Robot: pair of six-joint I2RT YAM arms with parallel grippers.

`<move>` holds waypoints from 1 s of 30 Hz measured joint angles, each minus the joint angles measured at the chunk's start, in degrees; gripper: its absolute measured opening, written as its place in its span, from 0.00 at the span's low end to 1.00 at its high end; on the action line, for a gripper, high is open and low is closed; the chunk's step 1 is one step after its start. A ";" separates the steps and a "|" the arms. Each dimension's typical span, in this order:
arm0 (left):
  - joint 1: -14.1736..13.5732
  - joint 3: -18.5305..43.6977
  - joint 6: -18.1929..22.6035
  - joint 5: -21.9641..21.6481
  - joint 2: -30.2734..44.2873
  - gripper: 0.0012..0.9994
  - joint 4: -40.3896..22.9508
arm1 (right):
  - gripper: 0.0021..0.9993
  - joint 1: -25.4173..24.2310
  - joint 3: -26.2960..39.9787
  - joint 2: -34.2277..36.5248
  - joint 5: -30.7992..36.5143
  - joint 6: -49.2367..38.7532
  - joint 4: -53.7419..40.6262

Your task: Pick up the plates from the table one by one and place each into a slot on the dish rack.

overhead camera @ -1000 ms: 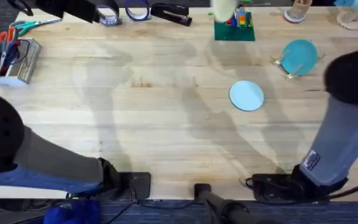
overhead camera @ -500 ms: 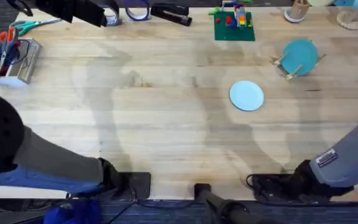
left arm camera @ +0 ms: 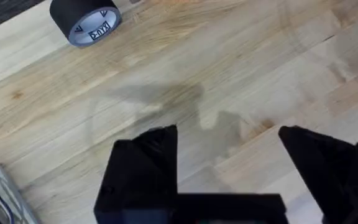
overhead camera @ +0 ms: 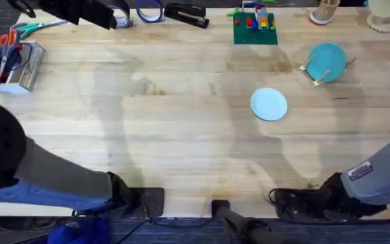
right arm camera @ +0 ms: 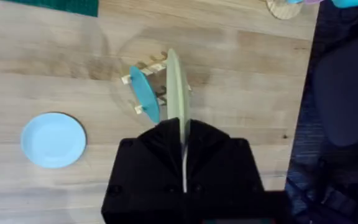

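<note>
My right claw (right arm camera: 184,158) was clamped on the cream plate (right arm camera: 178,93), seen edge-on, its lower rim hidden between my fingers. Just beyond its tip stood the dish rack (right arm camera: 149,84), with a teal plate (right arm camera: 144,93) in it. The light blue plate (right arm camera: 53,139) lay flat on the pale plank table (right arm camera: 241,81), off to one side. My left claw (left arm camera: 229,162) hung open and empty; a tape roll (left arm camera: 84,20) beyond it bore unreadable writing.

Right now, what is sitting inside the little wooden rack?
One darker teal round plate stands on edge between the thin pegs of the small pale wooden dish rack. The pale cream-yellow plate, gripped edge-on in the right gripper, covers part of the rack.
</note>
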 joint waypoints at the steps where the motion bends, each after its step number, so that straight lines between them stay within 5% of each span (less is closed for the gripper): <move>1: 0.00 0.00 0.00 0.00 0.00 0.99 0.00 | 0.03 -0.21 0.00 0.00 0.02 -0.33 0.00; 30: 0.00 0.00 0.00 0.00 0.00 0.99 0.00 | 0.03 -1.37 0.00 0.00 3.95 -10.78 -0.35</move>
